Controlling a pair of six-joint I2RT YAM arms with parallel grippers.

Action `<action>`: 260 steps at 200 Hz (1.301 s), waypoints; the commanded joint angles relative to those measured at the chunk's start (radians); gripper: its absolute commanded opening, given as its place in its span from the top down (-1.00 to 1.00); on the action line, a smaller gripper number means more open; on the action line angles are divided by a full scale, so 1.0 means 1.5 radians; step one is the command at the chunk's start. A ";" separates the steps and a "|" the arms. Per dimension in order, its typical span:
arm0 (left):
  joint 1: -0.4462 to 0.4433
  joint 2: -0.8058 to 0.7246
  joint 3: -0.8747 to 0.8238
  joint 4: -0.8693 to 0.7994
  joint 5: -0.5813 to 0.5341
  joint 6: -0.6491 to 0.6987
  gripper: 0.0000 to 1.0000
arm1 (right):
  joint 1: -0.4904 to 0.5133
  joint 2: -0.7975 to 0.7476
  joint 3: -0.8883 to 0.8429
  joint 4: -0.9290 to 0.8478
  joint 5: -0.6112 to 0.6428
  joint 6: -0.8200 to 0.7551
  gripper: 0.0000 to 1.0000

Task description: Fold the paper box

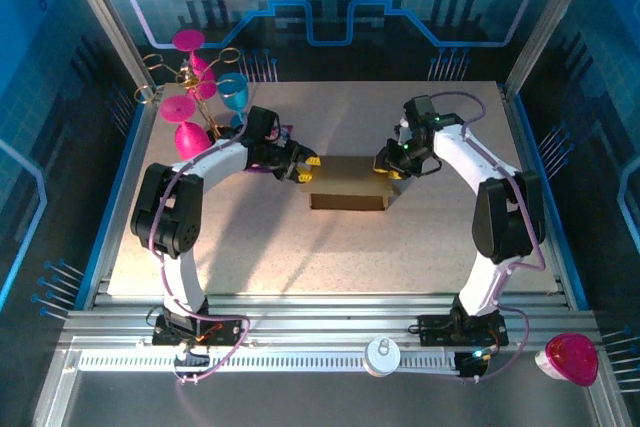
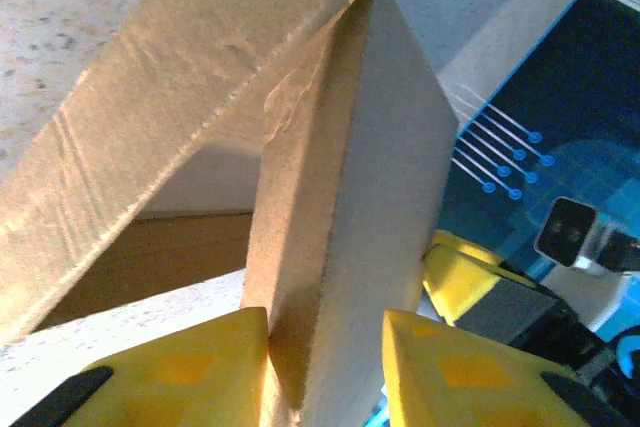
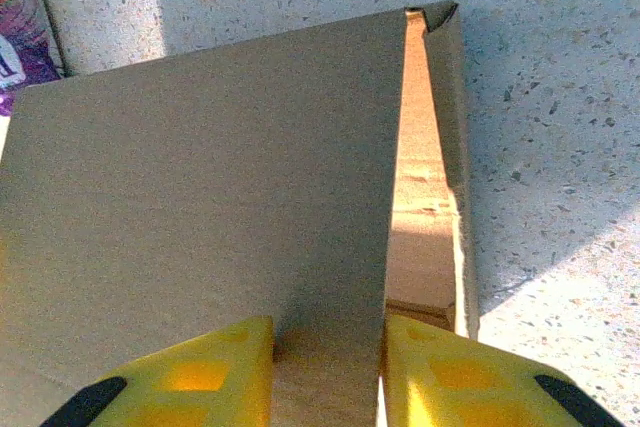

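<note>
The brown cardboard paper box point(image 1: 349, 185) lies in the middle of the table, partly folded, with a side wall raised at each end. My left gripper point(image 1: 306, 170) is at its left end. In the left wrist view the yellow fingers point(image 2: 195, 372) are part open around an upright flap of the paper box point(image 2: 340, 197). My right gripper point(image 1: 388, 167) is at the right end. In the right wrist view it point(image 3: 328, 372) is part open around a panel of the paper box point(image 3: 200, 197), and an open slot shows beside that panel.
A purple snack packet point(image 1: 277, 137) lies under my left arm, also visible as the purple snack packet point(image 3: 18, 37) at the frame edge. A wire rack with pink and blue goblets point(image 1: 200, 92) stands back left. A pink cup point(image 1: 570, 359) and white disc point(image 1: 382, 355) rest on the front rail.
</note>
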 commanded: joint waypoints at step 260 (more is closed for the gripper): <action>-0.033 0.029 -0.003 -0.220 -0.135 0.258 0.27 | 0.036 0.007 -0.069 0.003 0.080 -0.062 0.53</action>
